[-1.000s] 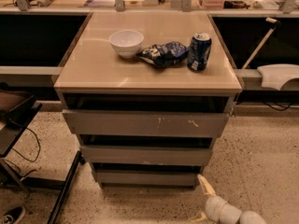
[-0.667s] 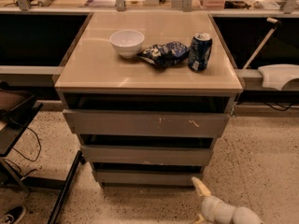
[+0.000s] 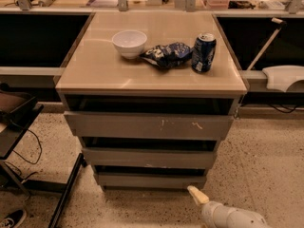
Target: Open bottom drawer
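The tool (image 3: 197,195) is low over the floor (image 3: 142,208), close to the right end of the bottom drawer (image 3: 152,180); I cannot tell whether they touch. Left of the tool the floor is open up to a black stand leg (image 3: 66,194). Right of it the floor is open too. Above the tool rise the middle drawer front (image 3: 149,158) and the top drawer front (image 3: 149,126).

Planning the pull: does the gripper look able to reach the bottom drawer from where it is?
Probably yes. The gripper sits low by the right corner of the bottom drawer front, with only floor between them.
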Action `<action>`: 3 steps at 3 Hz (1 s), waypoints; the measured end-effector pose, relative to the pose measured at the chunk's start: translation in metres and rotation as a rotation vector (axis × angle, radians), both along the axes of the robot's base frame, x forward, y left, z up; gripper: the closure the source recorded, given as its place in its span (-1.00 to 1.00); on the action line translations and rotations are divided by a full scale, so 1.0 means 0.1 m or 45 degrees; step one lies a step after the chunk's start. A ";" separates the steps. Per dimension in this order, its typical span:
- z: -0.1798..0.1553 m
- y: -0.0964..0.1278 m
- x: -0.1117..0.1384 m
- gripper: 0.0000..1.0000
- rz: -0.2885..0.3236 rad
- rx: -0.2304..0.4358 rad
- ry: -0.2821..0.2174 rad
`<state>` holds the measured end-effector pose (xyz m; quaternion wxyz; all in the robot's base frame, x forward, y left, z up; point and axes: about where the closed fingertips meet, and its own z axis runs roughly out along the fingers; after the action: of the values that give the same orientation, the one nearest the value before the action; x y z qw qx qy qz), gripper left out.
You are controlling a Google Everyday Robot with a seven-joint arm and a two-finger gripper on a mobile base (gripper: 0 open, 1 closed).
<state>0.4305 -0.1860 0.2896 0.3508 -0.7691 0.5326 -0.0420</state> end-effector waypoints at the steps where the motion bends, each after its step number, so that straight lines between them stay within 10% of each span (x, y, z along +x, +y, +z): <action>1: 0.00 0.00 0.00 -1.00 0.000 0.000 0.000; 3: -0.25 -0.56 0.83 -1.00 -0.158 -0.191 0.036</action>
<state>0.5134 -0.2420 0.2650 0.2815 -0.7594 0.5793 -0.0925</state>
